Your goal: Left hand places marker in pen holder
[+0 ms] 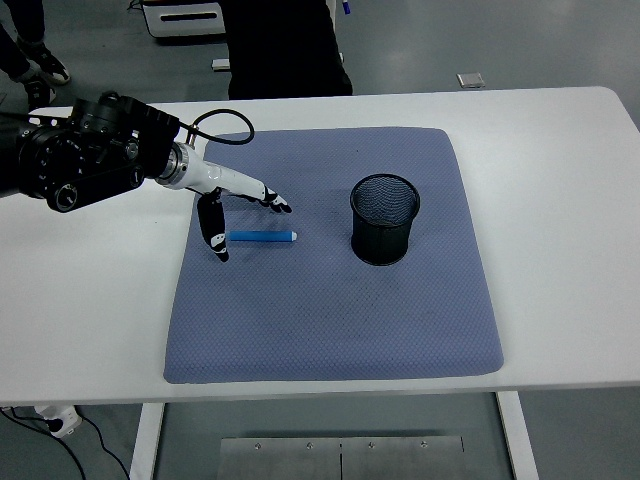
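Observation:
A blue marker [261,236] lies flat on the blue-grey mat [330,320], pointing left to right. To its right a black mesh pen holder [385,219] stands upright. My left hand [240,218] hovers over the marker's left end, fingers spread, thumb hanging down just left of the marker and the other fingers reaching out behind it. It holds nothing. The right arm does not show.
The mat covers the middle of the white table [560,200]. A person in dark clothes [285,45] stands behind the table's far edge. A cable [215,125] loops off my left forearm. A small grey item [472,80] lies on the floor beyond.

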Motion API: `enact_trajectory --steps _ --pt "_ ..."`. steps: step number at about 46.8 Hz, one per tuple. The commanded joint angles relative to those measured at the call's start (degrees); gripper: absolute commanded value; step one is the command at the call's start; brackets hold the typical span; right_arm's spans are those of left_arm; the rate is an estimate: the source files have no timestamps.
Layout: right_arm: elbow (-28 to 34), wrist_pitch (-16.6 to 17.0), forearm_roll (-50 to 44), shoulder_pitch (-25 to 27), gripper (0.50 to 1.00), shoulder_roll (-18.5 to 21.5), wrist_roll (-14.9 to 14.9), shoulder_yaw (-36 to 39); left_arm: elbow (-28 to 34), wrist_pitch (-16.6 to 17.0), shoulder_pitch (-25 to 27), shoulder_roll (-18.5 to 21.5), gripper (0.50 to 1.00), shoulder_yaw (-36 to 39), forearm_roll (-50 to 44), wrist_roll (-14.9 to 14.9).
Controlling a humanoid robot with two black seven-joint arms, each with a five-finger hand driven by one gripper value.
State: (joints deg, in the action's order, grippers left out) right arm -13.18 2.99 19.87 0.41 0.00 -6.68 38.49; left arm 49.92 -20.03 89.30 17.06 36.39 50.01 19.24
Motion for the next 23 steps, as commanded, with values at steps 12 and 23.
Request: enact_trajectory --steps 12,23 --pt "0.0 0.0 0.0 0.0 1.000 0.0 0.0 0.0 0.0 -0.3 0.4 -0.1 1.000 0.1 0.2 0.0" --pt "0.0 0.0 0.0 -0.1 1.000 0.0 0.0 0.0 0.0 -0.1 0.4 -0.6 1.000 0.7 3.1 0.0"
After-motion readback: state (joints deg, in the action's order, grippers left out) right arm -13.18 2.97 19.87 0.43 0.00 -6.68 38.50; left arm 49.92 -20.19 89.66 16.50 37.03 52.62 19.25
